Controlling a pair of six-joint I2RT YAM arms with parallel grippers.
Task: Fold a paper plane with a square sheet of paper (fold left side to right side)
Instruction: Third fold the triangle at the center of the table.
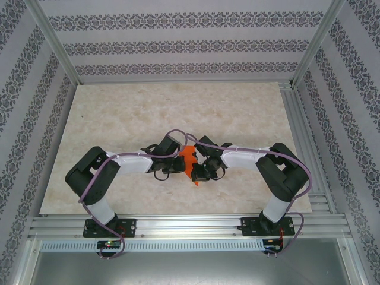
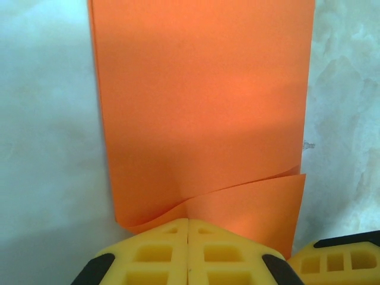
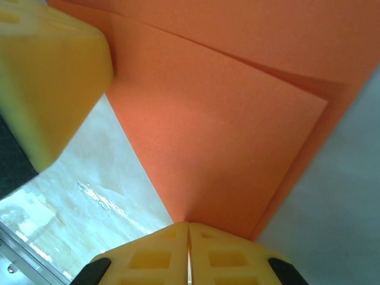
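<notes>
Left gripper [image 2: 188, 228]: jaws pressed together, pinching the near edge of the square sheet of paper [image 2: 202, 107], where one orange layer curls over another. Right gripper [image 3: 188, 230]: jaws likewise pressed together, pinching a corner of that sheet. Grippers just beside each other. Left arm [image 1: 101, 169] and right arm [image 1: 279, 169] bent, elbows wide, forearms reaching inward. Paper lies near-middle on the surface [image 1: 119, 119], between the wrists.
</notes>
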